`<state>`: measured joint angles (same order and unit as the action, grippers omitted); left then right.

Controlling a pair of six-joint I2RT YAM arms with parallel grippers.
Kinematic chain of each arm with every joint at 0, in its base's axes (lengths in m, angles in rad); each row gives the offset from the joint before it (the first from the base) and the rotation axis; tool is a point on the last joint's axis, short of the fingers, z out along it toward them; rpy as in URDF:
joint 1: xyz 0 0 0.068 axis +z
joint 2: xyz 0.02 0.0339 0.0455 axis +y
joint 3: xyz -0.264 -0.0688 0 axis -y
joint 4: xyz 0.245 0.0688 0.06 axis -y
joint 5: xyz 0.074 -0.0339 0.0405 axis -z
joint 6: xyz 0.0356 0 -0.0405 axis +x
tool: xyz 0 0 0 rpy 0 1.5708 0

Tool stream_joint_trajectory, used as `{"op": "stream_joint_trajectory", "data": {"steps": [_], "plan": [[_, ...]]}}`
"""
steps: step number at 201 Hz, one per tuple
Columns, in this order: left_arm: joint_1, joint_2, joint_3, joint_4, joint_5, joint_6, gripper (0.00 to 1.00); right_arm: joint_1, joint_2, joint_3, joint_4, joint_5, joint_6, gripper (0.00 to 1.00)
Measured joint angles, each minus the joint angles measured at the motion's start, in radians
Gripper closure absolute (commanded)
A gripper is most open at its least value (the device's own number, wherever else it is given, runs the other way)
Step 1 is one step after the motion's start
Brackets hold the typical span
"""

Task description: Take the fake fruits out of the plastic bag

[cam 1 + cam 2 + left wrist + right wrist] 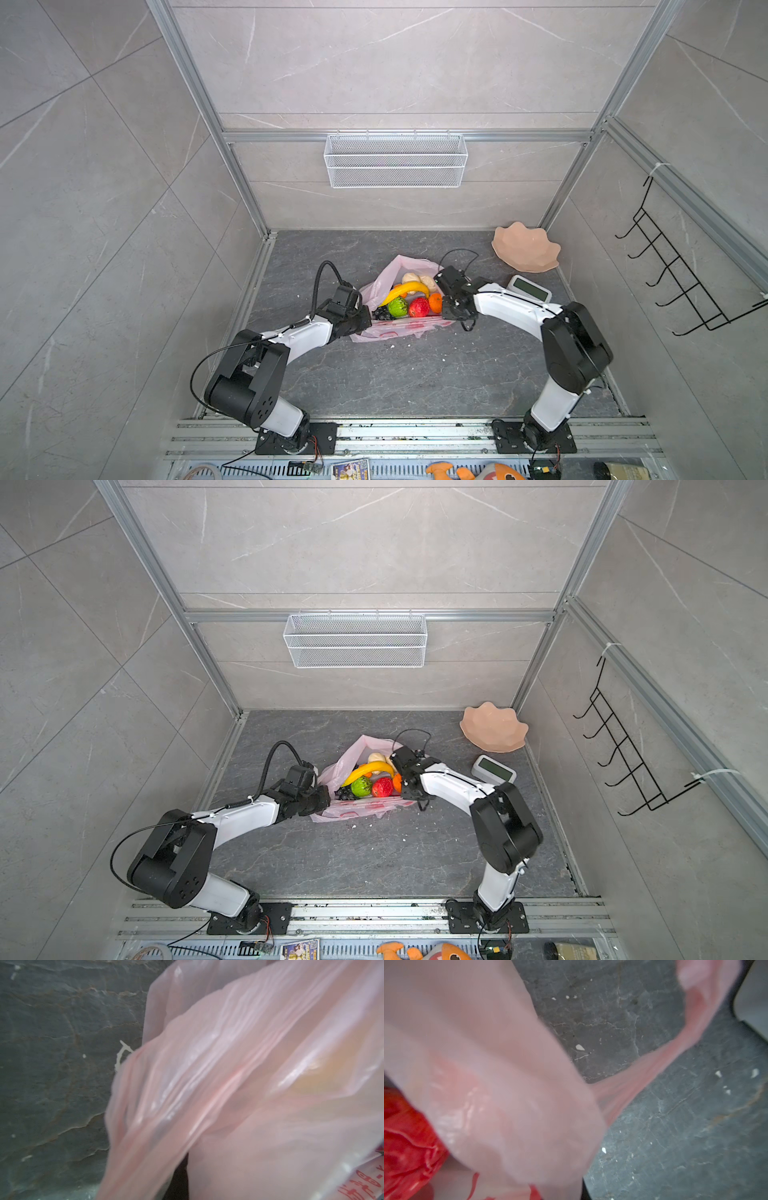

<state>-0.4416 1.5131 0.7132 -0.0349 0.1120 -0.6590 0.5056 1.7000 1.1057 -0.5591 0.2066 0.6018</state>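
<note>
Top views both show the thin, translucent pale-pink plastic bag lying on the dark grey stone counter, with the small colourful fake fruits inside it. The left tool and the right tool are each pressed together on a bag edge; I judge this keeps the mouth spread for reaching in.

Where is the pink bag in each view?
Top view: bag mid-table, fruit showing inside.
Top view: bag in the same spot, slightly further left in frame.
Left wrist: bag fills the picture's right side.
Right wrist: bag fills the left, handle stretched across.
Shared landmark: dark stone table.
</note>
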Motion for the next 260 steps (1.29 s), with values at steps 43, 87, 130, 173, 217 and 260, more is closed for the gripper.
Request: {"op": "stream_joint_trajectory", "data": {"steps": [43,87,130,173,217,260], "plan": [[0.070,-0.003,-0.065,0.058,0.055,-0.069,1.00,-0.082,-0.041,-0.145,0.234,-0.267,0.009,1.00],[0.120,-0.002,-0.076,0.080,0.058,-0.121,1.00,-0.097,0.018,-0.168,0.359,-0.359,0.033,1.00],[0.241,-0.005,-0.099,0.113,0.109,-0.146,1.00,-0.085,0.163,-0.044,0.401,-0.441,0.043,1.00],[0.332,-0.036,-0.098,0.111,0.077,-0.129,1.00,-0.019,0.315,0.224,0.357,-0.425,0.037,1.00],[0.347,-0.035,-0.081,0.121,0.073,-0.065,1.00,0.013,0.392,0.413,0.297,-0.401,0.034,1.00],[0.347,0.036,-0.047,0.177,0.084,-0.012,1.00,-0.055,0.442,0.452,0.271,-0.447,0.042,1.00]]}}
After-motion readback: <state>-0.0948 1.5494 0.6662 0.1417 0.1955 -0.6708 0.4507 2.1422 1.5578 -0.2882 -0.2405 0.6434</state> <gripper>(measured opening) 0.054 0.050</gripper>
